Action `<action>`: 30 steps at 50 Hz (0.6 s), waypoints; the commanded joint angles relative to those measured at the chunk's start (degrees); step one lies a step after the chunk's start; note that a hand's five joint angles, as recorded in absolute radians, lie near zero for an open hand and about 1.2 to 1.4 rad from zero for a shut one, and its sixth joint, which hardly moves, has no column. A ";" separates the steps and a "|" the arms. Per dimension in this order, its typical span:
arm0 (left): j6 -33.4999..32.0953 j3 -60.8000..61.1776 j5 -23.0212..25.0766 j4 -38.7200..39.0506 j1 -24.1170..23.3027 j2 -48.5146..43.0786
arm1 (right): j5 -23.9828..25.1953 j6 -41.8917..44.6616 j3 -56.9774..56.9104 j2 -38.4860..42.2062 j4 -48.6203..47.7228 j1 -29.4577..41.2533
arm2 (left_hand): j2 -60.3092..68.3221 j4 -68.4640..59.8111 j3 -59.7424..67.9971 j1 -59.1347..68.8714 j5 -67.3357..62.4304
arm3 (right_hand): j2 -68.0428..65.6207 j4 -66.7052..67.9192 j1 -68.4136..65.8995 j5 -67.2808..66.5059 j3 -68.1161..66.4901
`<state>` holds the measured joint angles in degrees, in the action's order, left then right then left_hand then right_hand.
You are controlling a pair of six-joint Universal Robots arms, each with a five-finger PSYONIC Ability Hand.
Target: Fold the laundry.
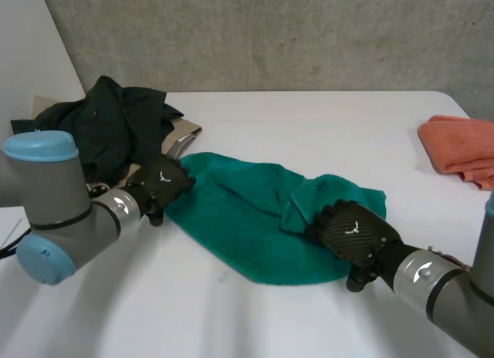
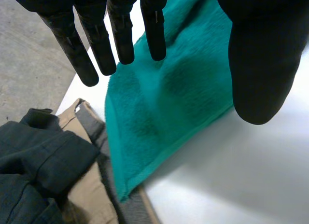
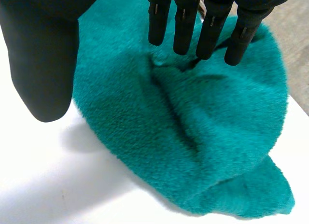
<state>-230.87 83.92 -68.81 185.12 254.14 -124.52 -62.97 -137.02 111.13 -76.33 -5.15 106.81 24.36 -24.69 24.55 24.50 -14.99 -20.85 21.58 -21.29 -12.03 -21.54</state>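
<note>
A teal towel (image 1: 247,215) lies crumpled on the white table (image 1: 309,134), with a fold bunched up at its right end. My left hand (image 1: 158,184) hovers at the towel's left end, fingers (image 2: 120,35) straight and apart from the thumb, holding nothing; the towel (image 2: 169,93) lies below them. My right hand (image 1: 351,233) is at the towel's right end beside the bunched fold. Its fingers (image 3: 193,26) hang straight above the teal towel (image 3: 203,127), the thumb held away, with nothing gripped.
A heap of dark clothes (image 1: 108,123) over a tan garment (image 1: 184,134) sits at the table's back left, just behind my left hand. A folded orange towel (image 1: 459,146) lies at the right edge. Dark clothes (image 2: 38,161) and tan cloth (image 2: 91,195) adjoin the towel's corner.
</note>
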 commanded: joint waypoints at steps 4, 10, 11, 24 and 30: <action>-0.01 -7.02 0.70 1.82 1.18 -6.08 | -1.46 0.79 -0.03 4.08 -2.23 0.59 | 9.40 -9.07 9.21 9.25 -8.77 | -4.71 3.98 -4.27 -3.53 -4.02; -0.19 -10.00 0.44 1.91 1.54 -8.98 | -1.81 1.32 -0.12 4.17 -2.23 0.51 | 9.74 -9.41 9.55 9.60 -9.11 | -4.71 3.98 -4.27 -3.53 -4.02; -0.19 -10.27 0.35 1.91 1.54 -9.42 | -1.81 1.32 -0.12 4.17 -2.32 0.51 | 9.58 -9.25 9.38 9.43 -8.94 | -4.71 3.98 -4.27 -3.53 -4.02; -2.03 -14.58 0.08 1.82 1.97 -13.73 | -1.81 1.40 -0.38 4.25 -2.32 0.07 | 13.26 -12.93 13.07 13.11 -12.63 | -5.05 4.31 -4.60 -3.87 -4.36; -3.27 -16.07 -0.53 2.18 3.03 -15.40 | -2.51 1.40 -0.38 4.52 -3.55 -0.02 | 51.87 -51.54 51.68 51.72 -51.23 | -5.55 4.82 -5.11 -4.37 -4.86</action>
<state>-232.97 69.16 -68.81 186.99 256.41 -138.50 -64.84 -135.62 110.76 -72.02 -7.69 106.88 42.16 -42.17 42.08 43.04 -30.29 -20.84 21.58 -21.30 -12.43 -21.54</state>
